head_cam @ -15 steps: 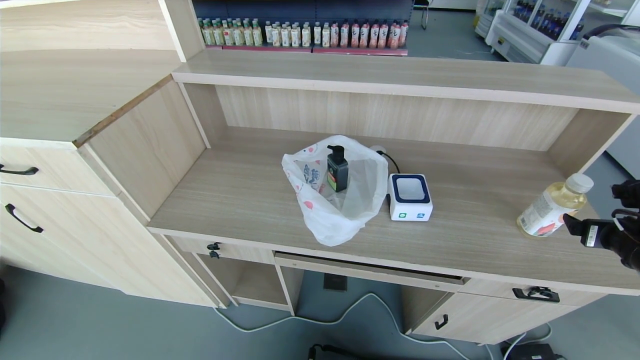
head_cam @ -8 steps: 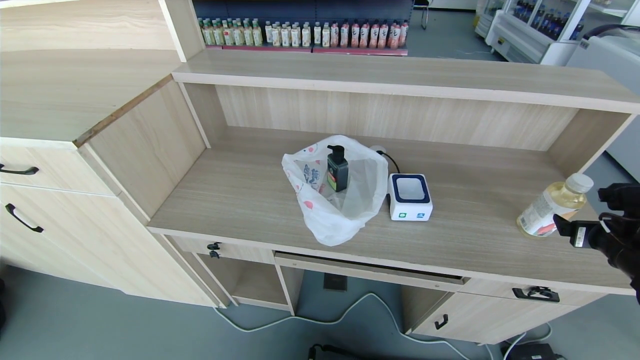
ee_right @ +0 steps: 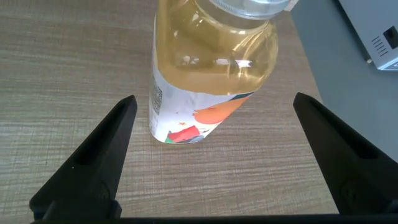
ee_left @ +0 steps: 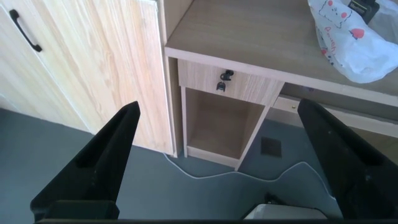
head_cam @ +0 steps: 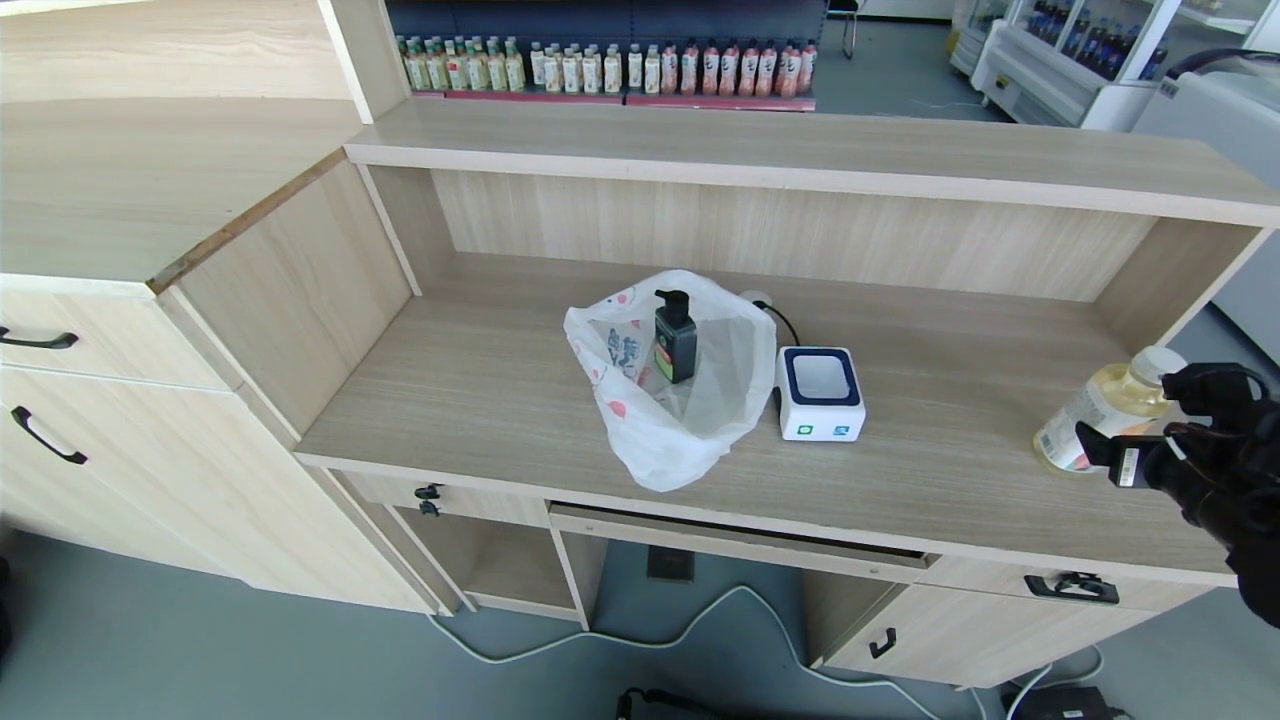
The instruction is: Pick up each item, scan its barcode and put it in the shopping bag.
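From the head view, the light wooden counter (head_cam: 480,400) carries a white, half-clear plastic shopping bag with small prints (head_cam: 655,435) near the middle of its front edge. A black pump bottle with a coloured label (head_cam: 675,345) stands upright inside it. Just beside the bag, toward the right end, sits a white box scanner with a dark blue frame round its top window (head_cam: 820,393). The clear plastic bottle of pale yellow liquid with a white cap (head_cam: 1105,412) stands at the right end of the counter, well apart from the scanner. My right gripper (head_cam: 1140,412) is at that bottle, one black finger by the cap and the other by the label.

In the left wrist view, my left gripper (ee_left: 217,107) hangs in front of the counter's left front corner, higher than its top, fingers spread wide with nothing between them. Beyond them are a small keyed drawer front (ee_left: 227,79) and an open cubby (ee_left: 221,130) under it. The shopping bag (ee_left: 351,43) lies along the front edge above.

In the right wrist view, my right gripper (ee_right: 214,102) is spread wide, and the yellow bottle (ee_right: 211,68) stands on its base between the two fingers, with a gap on each side, near the counter's right edge.
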Tool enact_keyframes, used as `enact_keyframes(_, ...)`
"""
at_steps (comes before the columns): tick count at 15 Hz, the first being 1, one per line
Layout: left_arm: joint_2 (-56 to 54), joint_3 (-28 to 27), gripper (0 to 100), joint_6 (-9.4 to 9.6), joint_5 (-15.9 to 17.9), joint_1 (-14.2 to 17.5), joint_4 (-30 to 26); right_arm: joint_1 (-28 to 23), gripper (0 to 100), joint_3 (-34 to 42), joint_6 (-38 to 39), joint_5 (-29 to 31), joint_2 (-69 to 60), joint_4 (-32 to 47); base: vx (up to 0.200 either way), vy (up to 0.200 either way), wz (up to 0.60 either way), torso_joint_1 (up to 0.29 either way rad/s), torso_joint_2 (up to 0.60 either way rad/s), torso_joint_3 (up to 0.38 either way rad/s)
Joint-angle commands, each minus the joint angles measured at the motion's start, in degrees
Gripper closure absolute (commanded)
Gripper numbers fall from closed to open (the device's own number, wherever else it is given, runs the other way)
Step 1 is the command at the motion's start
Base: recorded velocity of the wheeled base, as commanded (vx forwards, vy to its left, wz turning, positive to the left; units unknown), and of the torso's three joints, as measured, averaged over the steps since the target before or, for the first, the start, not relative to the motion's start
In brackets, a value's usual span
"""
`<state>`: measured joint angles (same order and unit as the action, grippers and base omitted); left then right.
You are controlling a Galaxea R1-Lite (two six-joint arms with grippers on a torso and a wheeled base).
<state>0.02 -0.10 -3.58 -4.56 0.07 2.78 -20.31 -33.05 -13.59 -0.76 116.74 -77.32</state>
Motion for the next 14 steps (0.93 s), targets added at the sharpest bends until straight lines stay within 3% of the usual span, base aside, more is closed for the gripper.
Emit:
enact_keyframes(1,0.0,0.0,0,-0.02,0.0,0.0,0.0,0.3,0,-0.6,0.0,0.0,0.9,0.0,0.000,0.000,0.00,0.000,0.00,0.000)
enact_keyframes(14,0.0,0.0,0,-0.02,0.0,0.0,0.0,1.1,0,-7.4,0.1,-1.0,6.3,-1.2,0.000,0.000,0.00,0.000,0.00,0.000)
